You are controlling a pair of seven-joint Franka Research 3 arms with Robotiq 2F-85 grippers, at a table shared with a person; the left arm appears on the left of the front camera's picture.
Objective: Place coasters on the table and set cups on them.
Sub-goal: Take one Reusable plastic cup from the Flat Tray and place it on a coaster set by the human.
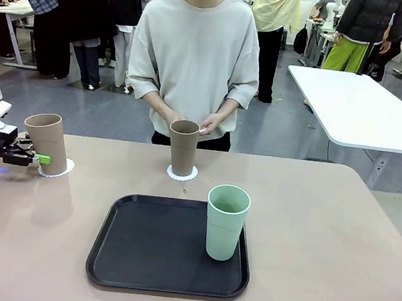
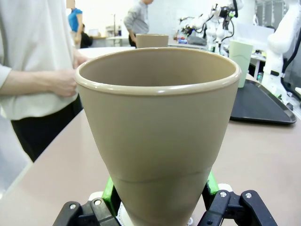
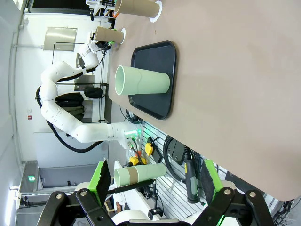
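Observation:
My left gripper (image 1: 33, 157) is shut on the lower part of a tan cup (image 1: 46, 141), whose base rests on a white coaster (image 1: 57, 168) at the table's (image 1: 322, 228) left side. Up close, the green pads (image 2: 109, 188) press both sides of this cup (image 2: 157, 132). A second tan cup (image 1: 182, 147) stands on a coaster (image 1: 182, 172) at the far middle, just below the person's hands (image 1: 189, 124). The mint cup (image 1: 225, 221) stands upright on the black tray (image 1: 139, 259). My right gripper (image 3: 155, 181) is open and holds nothing, back off the table's edge.
The person stands at the far edge, hands together above the middle cup, with something small and white in one hand. A white table (image 1: 363, 110) stands behind on the right. Bare tabletop lies right of the tray.

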